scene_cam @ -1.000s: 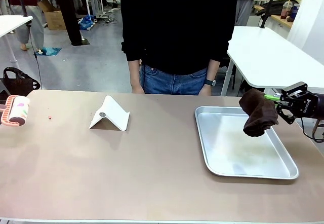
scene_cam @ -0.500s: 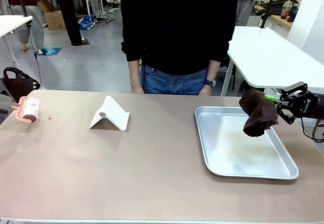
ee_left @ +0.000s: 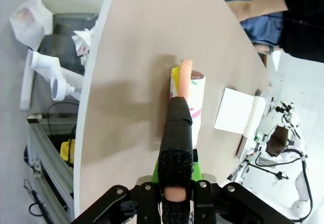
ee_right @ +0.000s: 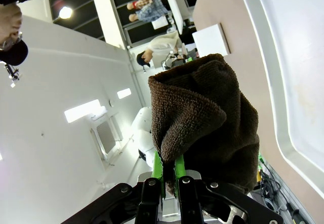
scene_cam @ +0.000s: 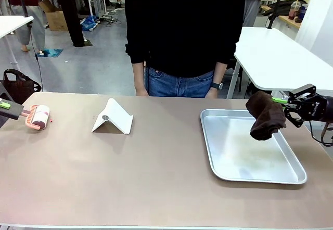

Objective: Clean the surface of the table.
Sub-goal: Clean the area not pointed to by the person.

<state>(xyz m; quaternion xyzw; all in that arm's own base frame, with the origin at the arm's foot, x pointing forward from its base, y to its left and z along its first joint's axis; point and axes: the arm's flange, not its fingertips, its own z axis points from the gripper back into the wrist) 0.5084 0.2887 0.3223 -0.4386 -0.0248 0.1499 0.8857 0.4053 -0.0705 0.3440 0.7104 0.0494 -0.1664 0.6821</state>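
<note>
Left wrist view: left gripper (ee_left: 177, 183) pinches the lint roller (ee_left: 190, 97) handle, roller apparently on the table (ee_left: 131, 46) just ahead; right gripper (ee_right: 169, 176) clamps a brown cloth (ee_right: 202, 117); wrist tilt could lift the roller, skipping debris.

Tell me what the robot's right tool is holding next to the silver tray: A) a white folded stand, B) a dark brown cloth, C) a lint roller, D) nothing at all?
B: the right tool is shut on a dark brown cloth that hangs by the silver tray, while the lint roller is held by the left tool.
</note>
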